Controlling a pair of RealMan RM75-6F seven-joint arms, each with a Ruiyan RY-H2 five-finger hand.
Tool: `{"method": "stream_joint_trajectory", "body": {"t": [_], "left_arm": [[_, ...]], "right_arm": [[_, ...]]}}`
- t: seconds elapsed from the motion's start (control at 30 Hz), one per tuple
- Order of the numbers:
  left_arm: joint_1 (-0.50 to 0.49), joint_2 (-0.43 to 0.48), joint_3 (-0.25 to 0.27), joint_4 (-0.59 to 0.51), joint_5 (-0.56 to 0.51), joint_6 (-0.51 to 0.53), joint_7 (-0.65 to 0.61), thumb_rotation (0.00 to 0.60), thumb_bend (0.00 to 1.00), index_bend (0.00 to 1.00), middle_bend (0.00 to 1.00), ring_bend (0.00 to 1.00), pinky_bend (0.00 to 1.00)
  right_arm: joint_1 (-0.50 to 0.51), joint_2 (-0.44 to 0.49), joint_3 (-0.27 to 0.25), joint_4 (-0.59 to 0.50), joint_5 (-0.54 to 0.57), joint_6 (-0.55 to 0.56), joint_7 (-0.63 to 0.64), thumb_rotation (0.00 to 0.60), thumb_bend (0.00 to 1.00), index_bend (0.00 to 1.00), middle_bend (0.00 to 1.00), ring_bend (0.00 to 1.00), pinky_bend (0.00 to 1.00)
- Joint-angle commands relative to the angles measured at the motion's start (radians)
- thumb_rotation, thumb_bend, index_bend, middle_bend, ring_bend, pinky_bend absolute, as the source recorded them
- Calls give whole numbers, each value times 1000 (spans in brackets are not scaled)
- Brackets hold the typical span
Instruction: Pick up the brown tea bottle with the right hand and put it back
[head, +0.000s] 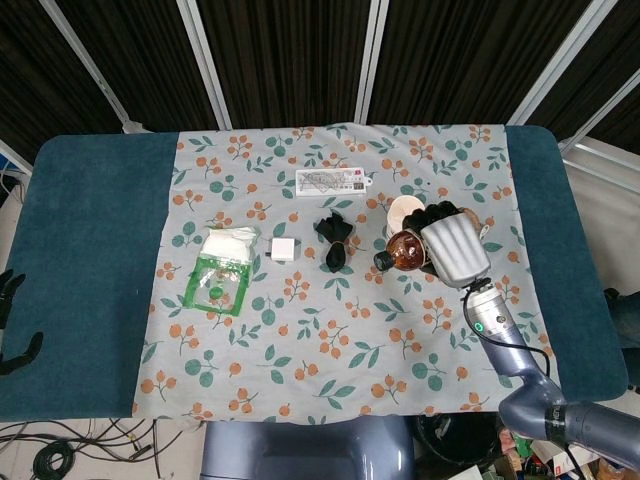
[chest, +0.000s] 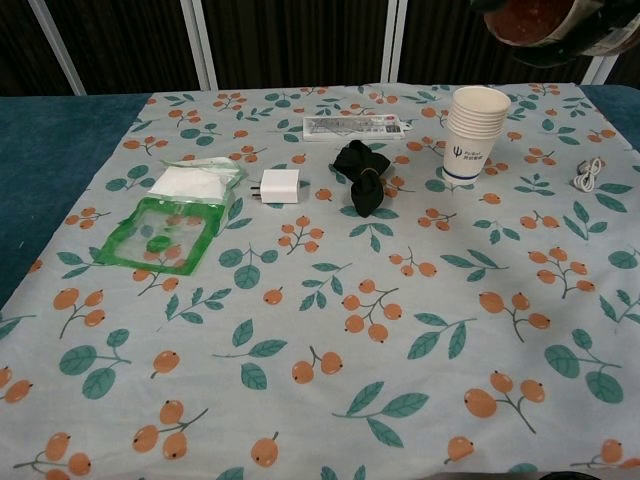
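Observation:
The brown tea bottle (head: 404, 250) hangs in the air over the right side of the flowered cloth, its black cap (head: 383, 260) pointing left. My right hand (head: 452, 248) grips it from the right, the pale back of the hand turned up. In the chest view only the bottle's brown end (chest: 532, 24) shows at the top edge, with dark fingers (chest: 605, 35) around it, above the paper cups. My left hand (head: 20, 350) shows as dark fingers at the far left edge, off the table, apart and holding nothing.
A stack of paper cups (chest: 476, 130) stands just below the bottle. A black cloth bundle (chest: 362, 185), a white charger (chest: 280, 186), a green pouch (chest: 165, 232), a flat white pack (chest: 355, 127) and a white cable (chest: 588, 175) lie on the cloth.

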Motion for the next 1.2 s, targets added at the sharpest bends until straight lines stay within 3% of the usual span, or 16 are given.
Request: {"method": "stream_joint_trajectory", "body": {"t": [0.03,0.13,0.23,0.47,0.57,0.73,0.93,1.07,1.2], "left_arm": [[-1,0,0,1,-1,-2,0,600,374,69,0,0,0],[-1,0,1,0,1,-2,1,600,374,69,0,0,0],[-1,1,0,0,1,-1,1,600,374,69,0,0,0],[0,0,0,2,3,2,1,600,374,70,0,0,0],[1,-1,0,2,3,4,2,600,374,69,0,0,0],[0,-1,1,1,3,2,4,600,374,69,0,0,0],[1,-1,2,0,4,3,5,600,374,69,0,0,0],[1,-1,2,-2,3,2,7,600,374,69,0,0,0],[1,-1,2,-2,2,2,9,600,374,69,0,0,0]], "right_arm": [[2,-53,-24,76,0,60,-170,600,436,524,467,557,631],[-5,-58,-19,49,17,51,-133,600,437,524,467,557,627],[-25,-60,9,-40,89,12,44,600,437,524,467,557,625],[-65,96,107,-346,222,-253,714,600,449,523,469,557,616],[-83,199,147,-419,184,-370,994,600,450,523,469,557,616],[-120,282,183,-455,48,-446,1384,600,450,523,468,556,616],[-152,274,140,-367,-135,-369,1564,600,450,523,467,556,611],[-162,235,106,-319,-168,-307,1521,600,449,523,467,556,605],[-181,160,80,-268,-153,-227,1370,600,450,523,467,556,585]]}}
